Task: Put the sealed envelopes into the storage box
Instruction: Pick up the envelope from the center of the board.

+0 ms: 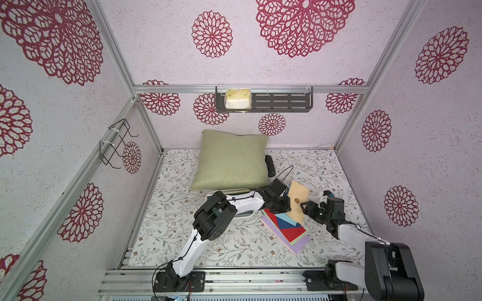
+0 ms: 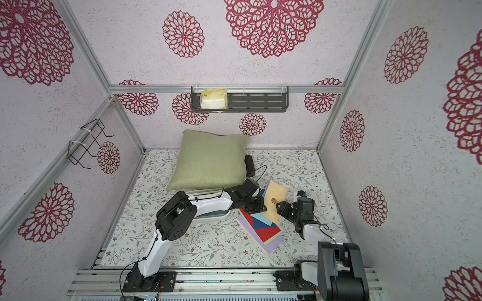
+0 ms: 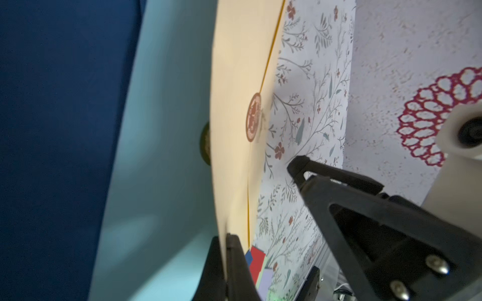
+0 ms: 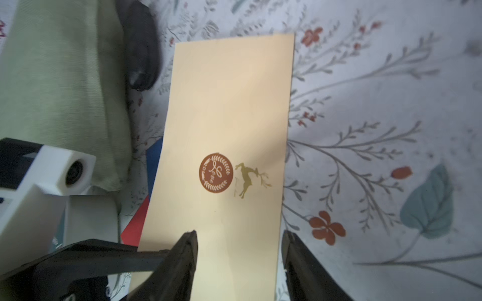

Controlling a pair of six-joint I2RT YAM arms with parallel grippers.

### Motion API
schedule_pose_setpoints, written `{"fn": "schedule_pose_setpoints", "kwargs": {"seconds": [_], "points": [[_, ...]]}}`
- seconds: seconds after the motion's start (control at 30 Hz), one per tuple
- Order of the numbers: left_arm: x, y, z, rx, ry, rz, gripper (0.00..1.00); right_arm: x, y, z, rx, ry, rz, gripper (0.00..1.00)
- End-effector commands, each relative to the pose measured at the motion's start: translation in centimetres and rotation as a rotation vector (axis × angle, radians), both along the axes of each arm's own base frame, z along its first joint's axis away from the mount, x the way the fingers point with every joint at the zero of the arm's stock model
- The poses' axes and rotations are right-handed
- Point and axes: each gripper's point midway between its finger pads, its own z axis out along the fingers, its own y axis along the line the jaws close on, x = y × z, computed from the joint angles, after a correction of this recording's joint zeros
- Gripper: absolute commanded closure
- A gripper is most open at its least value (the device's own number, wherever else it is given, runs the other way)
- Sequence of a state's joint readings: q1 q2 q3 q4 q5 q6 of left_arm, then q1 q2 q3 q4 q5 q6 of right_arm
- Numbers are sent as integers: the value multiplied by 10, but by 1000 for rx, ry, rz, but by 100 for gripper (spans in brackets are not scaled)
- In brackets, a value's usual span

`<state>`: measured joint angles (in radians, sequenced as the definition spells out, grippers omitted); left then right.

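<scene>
My left jaws clamp cream envelope (image 1: pixel 297 193) edge; envelope tilts up over stack (image 1: pixel 292 232). My right jaws apart, just beside it.

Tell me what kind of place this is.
Likely a robot test booth dressed as a home corner: wallpapered panels in an aluminium frame, a green cushion on a floral table cover, plus left arm and right arm bolted to a rail.
</scene>
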<state>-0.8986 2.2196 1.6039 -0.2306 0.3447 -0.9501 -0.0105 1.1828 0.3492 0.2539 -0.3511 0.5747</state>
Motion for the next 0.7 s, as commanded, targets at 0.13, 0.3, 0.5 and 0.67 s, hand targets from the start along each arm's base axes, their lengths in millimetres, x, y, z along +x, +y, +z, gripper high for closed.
{"fn": "schedule_pose_setpoints", "kwargs": {"seconds": [0.13,0.3,0.5,0.67], "points": [[6,58,131,-100,-294,-95,100,0,32,124,108,-443,127,1],[-19,89,182,-281,-370,-145,100,-26,75,183,211,-662,339,1],[-51,108,218,-417,-449,-177,100,-54,113,222,387,-786,509,1],[-62,117,227,-459,-465,-179,100,-66,130,242,446,-834,593,8]]}}
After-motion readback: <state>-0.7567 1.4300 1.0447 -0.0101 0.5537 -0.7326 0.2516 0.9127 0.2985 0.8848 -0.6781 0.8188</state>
